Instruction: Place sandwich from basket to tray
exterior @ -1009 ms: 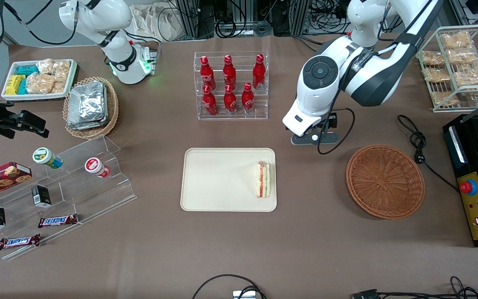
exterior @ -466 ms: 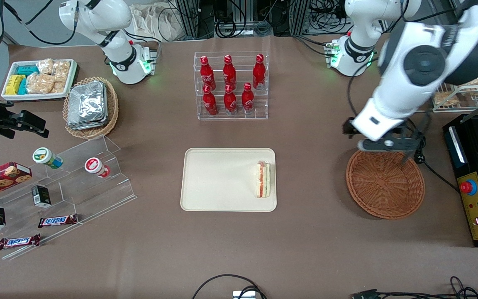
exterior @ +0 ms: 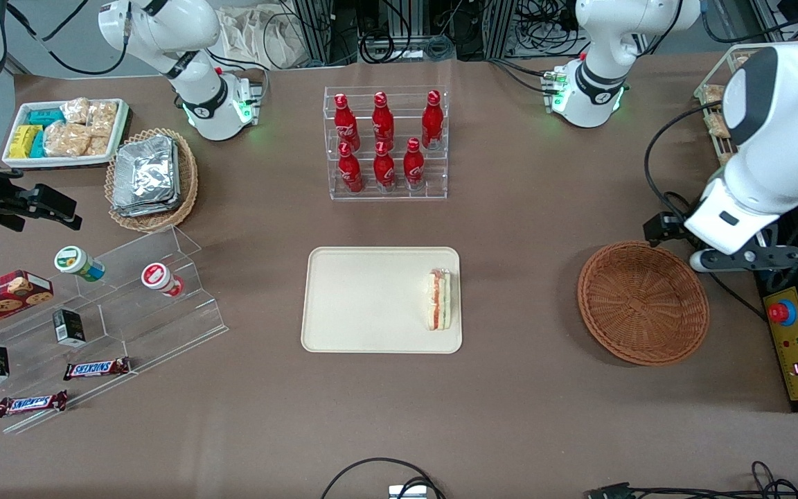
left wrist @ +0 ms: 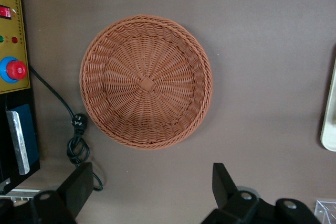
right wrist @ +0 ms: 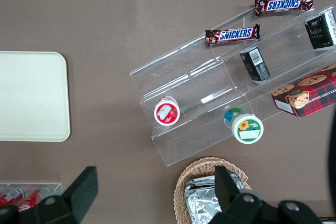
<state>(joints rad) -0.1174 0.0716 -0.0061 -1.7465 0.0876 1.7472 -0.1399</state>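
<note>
The sandwich [exterior: 440,299] is seen lying on the tray [exterior: 364,299], well apart from the gripper [left wrist: 152,192]. The basket [exterior: 642,302] sits between them, just beside the gripper, whose fingers [left wrist: 79,184] are spread wide and hold nothing.

Reddish-brown woven basket [exterior: 643,302], cream tray [exterior: 364,299], sandwich [exterior: 440,299] striped red and green (white bread), black claw [left wrist: 152,190]
</note>
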